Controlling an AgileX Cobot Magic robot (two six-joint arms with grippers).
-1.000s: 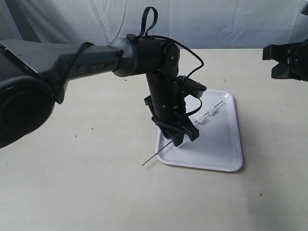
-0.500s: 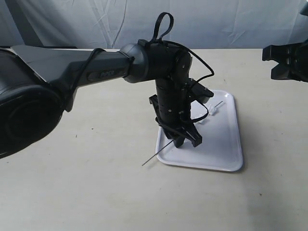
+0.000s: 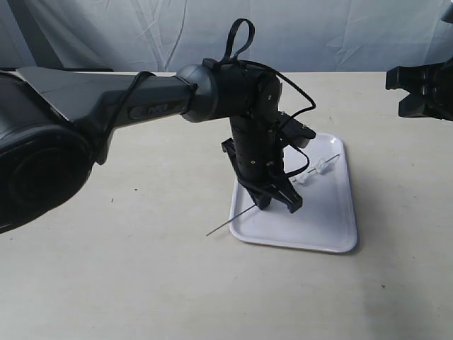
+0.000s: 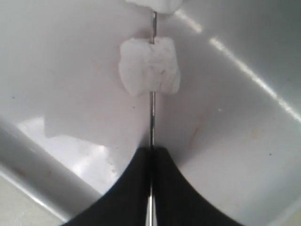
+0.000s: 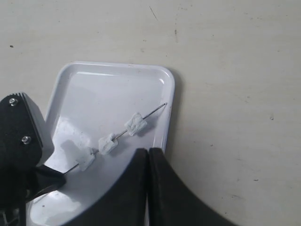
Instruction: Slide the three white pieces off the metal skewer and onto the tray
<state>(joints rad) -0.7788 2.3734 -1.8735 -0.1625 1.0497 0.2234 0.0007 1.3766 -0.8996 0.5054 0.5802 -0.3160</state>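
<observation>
Lining one metal skewer [image 5: 155, 110], three white pieces [image 5: 108, 144]

A pale beige tabletop [image 3: 127, 283], lightly scuffed, fills the scene. Lying flat on it, right of the middle, is a white rectangular tray [image 3: 329, 223] with rounded corners and a low rim.

A broad desk [image 3: 127, 283] with a pale beige, matte top fills most of the exterior view, running out past the near, left and right edges of the picture. Its surface is plain apart from faint scuffs and a few dark specks [image 5: 272, 117] (plainest in the right wrist view). Behind the desk's far edge hangs a wrinkled, pale blue-grey cloth [image 3: 354, 32], creased in long folds and darker toward the far left corner. The light is soft and even, and the shadows on the desk are dim and blurred.
</observation>
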